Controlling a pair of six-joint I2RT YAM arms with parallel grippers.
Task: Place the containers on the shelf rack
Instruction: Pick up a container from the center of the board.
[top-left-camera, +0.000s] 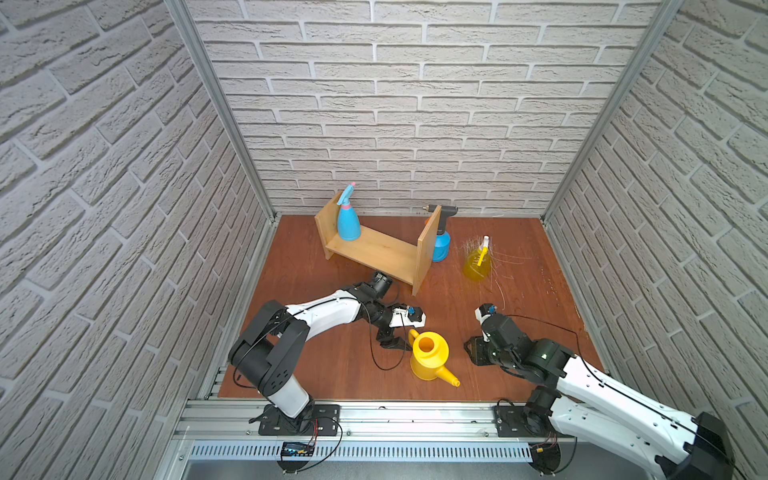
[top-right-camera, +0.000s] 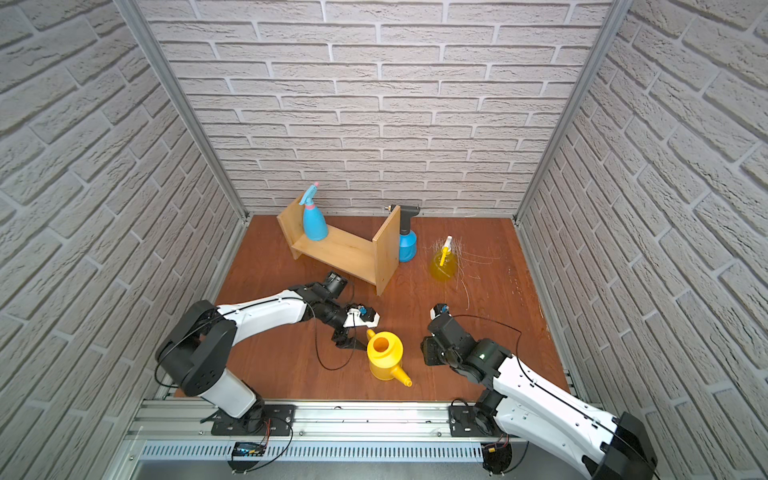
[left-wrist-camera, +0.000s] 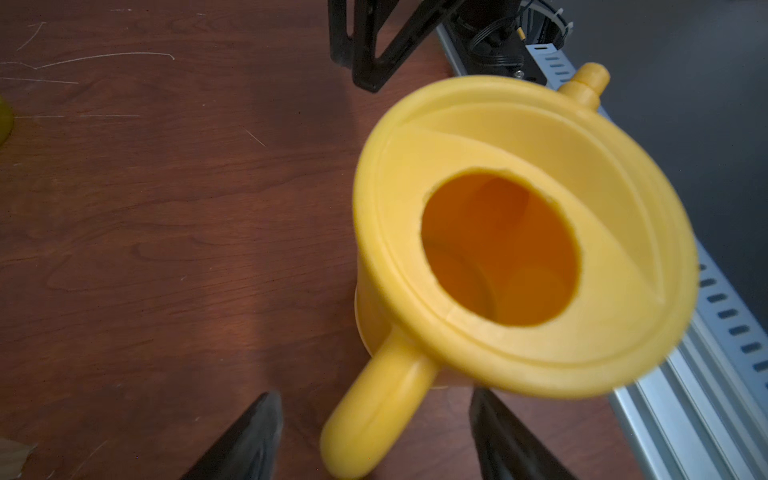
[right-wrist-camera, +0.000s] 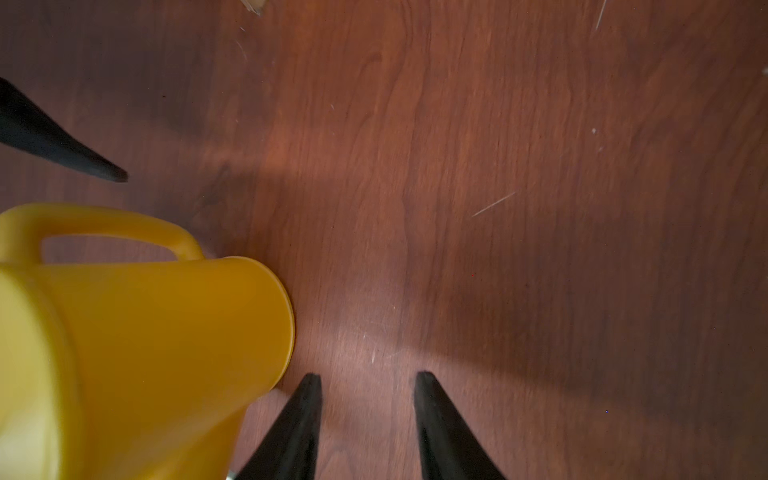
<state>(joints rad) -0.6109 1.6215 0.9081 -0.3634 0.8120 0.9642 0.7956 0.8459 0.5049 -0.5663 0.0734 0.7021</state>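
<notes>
The opaque yellow watering can (top-left-camera: 430, 356) stands upright on the near middle of the reddish wooden table (top-left-camera: 316, 266), off the rack. Its spout points near and right, and its handle points toward the left gripper (left-wrist-camera: 374, 394). Through its round top hole we see only its own orange-yellow inside. That gripper's jaws stand apart on either side of the handle, with gaps showing on both sides. To the can's right, the right gripper (right-wrist-camera: 368, 375) is parted over bare table, holding nothing. Farther back, the light wooden shelf rack (top-left-camera: 386, 253) carries the light-blue spray bottle (top-left-camera: 348, 224) upright at its left end. The blue pump sprayer (top-left-camera: 441, 248) stands on the table just outside the right end panel, and the translucent yellow spray bottle (top-left-camera: 476, 268) stands to its right. We cannot tell what either one holds.
</notes>
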